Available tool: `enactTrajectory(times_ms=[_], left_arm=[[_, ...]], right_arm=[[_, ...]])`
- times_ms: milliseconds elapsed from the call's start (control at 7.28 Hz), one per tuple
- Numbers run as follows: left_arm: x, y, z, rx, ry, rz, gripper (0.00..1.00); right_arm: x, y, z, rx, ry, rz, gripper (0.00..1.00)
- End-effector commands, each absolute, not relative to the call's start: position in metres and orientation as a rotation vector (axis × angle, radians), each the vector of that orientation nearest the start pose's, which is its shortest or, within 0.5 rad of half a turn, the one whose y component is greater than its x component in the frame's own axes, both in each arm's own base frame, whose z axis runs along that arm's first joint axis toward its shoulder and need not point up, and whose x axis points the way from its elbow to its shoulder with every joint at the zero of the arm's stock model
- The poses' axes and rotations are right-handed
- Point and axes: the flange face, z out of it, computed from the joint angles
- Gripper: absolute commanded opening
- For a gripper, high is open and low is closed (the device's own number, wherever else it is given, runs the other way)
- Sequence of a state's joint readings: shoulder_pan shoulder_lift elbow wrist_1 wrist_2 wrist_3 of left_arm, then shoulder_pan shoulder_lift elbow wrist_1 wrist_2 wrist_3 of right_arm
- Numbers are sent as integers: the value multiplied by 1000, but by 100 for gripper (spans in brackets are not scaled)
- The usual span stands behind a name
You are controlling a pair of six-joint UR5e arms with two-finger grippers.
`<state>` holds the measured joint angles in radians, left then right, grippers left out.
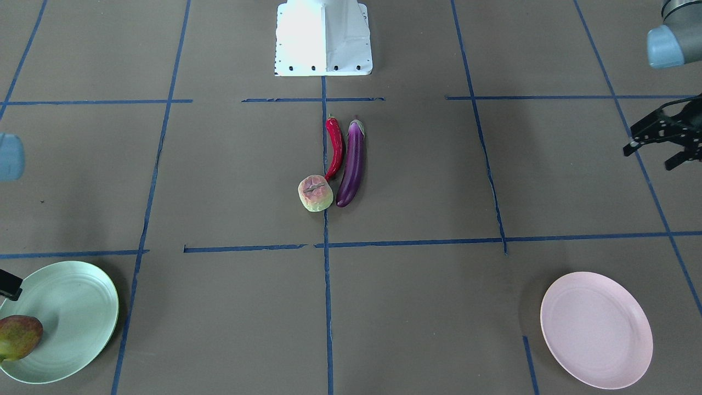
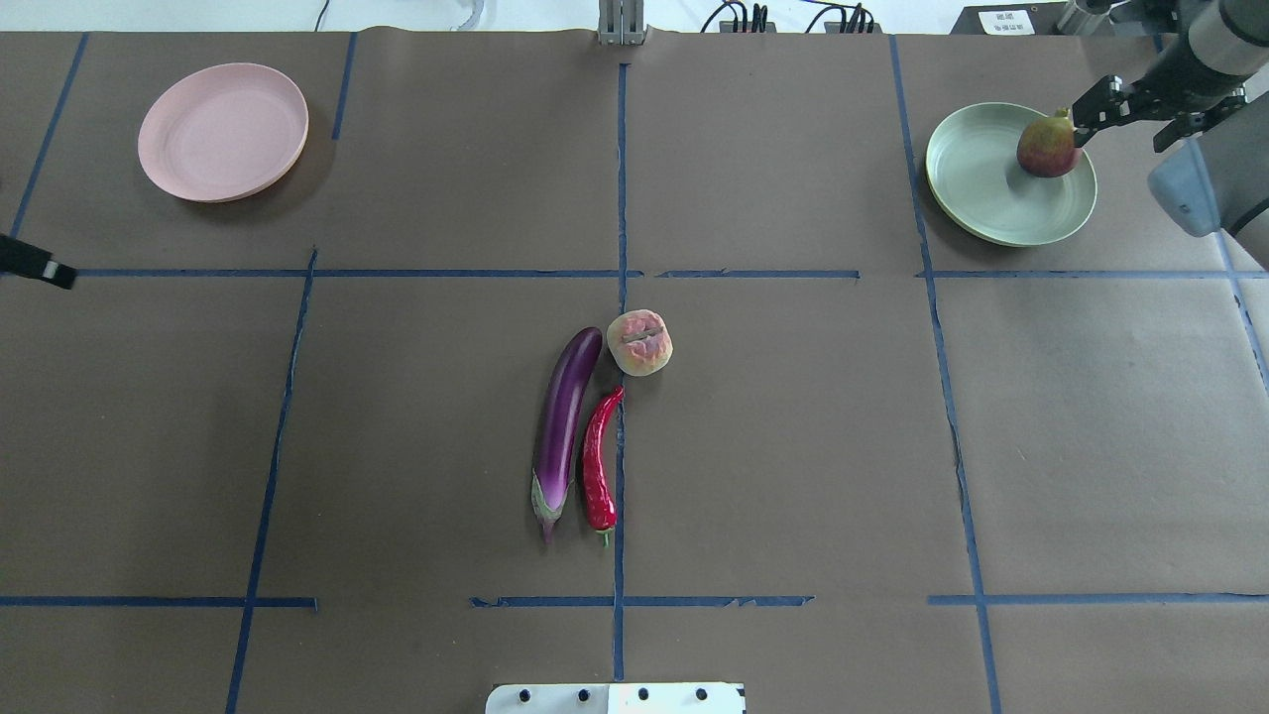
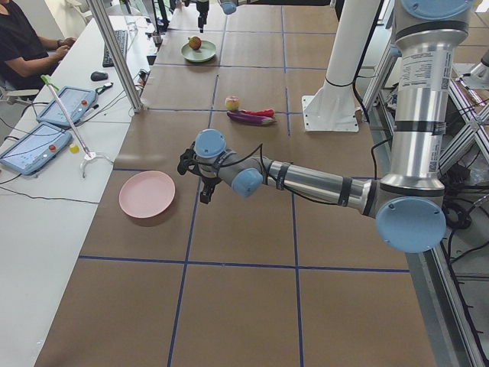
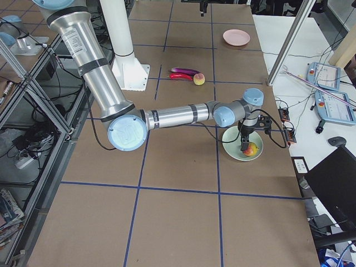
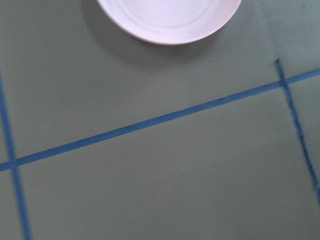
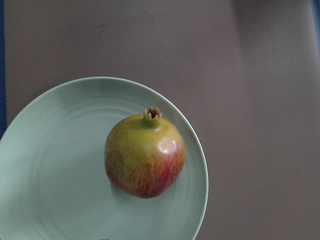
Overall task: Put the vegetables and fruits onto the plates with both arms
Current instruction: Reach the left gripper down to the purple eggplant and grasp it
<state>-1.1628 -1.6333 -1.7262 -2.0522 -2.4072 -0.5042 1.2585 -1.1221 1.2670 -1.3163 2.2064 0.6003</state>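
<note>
Overhead exterior: my right gripper (image 2: 1120,129) hangs released, jaws spread, over the red fruit (image 2: 1046,149) lying toward two o'clock on the green plate (image 2: 977,188); my left gripper (image 1: 650,156) gapes, holding nothing.

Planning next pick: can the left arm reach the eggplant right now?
Probably yes. The eggplant lies on the left hand side of the chili, with nothing between them; the hand looks open and empty.

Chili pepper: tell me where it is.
Overhead view: the chili pepper lies mid-table along the centre tape line, just right of the eggplant, its far tip by the pale fruit.
</note>
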Motion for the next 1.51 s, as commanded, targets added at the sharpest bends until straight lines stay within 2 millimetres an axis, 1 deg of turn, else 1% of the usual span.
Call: enactTrajectory(times_ms=[0, 137, 275, 412, 549, 687, 824, 962, 1099, 1236, 1374], left_arm=[[326, -501, 363, 158, 1139, 249, 100], [390, -492, 313, 202, 1139, 244, 100], [437, -473, 275, 172, 1143, 247, 100], [482, -446, 242, 171, 1139, 285, 100], [513, -422, 228, 170, 1101, 303, 100], [555, -390, 219, 182, 1023, 317, 100], [578, -375, 212, 211, 928, 300, 100], [591, -376, 211, 205, 906, 298, 100], [599, -379, 216, 197, 890, 296, 100], [601, -380, 220, 193, 881, 294, 100], [607, -386, 223, 211, 859, 272, 100]], right_arm=[[-114, -680, 532, 63, -781, 133, 100], [-113, -676, 532, 65, -784, 132, 100], [-113, -672, 531, 69, -788, 129, 100], [-113, -668, 530, 63, -804, 124, 100], [-114, -666, 530, 54, -821, 120, 100], [-113, -661, 529, 54, -830, 118, 100], [-112, -659, 529, 58, -831, 115, 100], [-112, -658, 529, 57, -831, 116, 100], [-112, -656, 529, 59, -831, 114, 100], [-111, -653, 533, 54, -829, 117, 100], [-110, -652, 536, 50, -828, 119, 100]])
